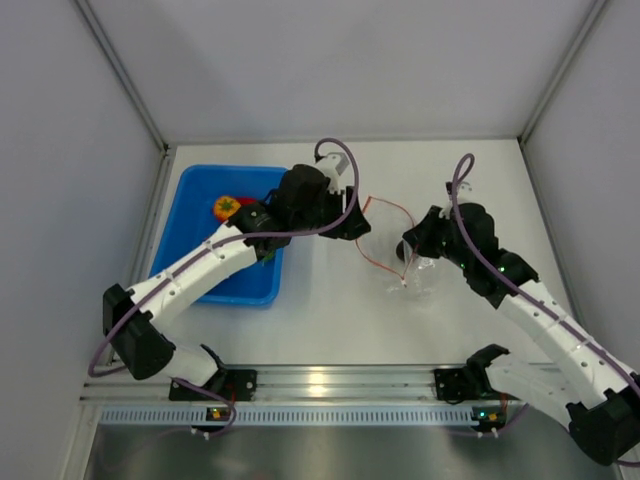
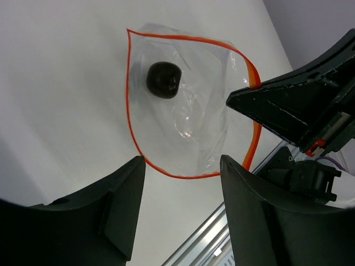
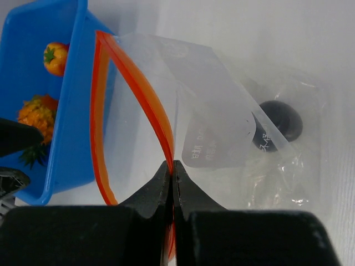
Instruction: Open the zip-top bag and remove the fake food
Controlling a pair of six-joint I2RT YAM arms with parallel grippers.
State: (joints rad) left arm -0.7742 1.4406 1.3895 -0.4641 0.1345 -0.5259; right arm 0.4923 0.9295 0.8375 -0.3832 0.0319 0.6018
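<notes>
Bag (image 2: 188, 116) sits mid-table (image 1: 330, 310) beside the tray (image 1: 200, 215), mouth gaping, its strip (image 3: 144, 105) pinched tight in the right gripper (image 3: 173, 166), left gripper (image 2: 182, 163) spread wide above it, dark piece (image 2: 164, 80) inside, orange pieces (image 3: 55, 58) in the tray.

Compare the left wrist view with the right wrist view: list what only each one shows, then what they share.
Only the left wrist view: the whole loop of the bag's open mouth, and a metal rail at the table's edge.

Only the right wrist view: the blue tray holding two orange vegetable pieces, and print on the plastic.

Both: the left tool, open, the zip-top bag, the dark round piece inside it, and the right tool shut on the orange zip strip.
</notes>
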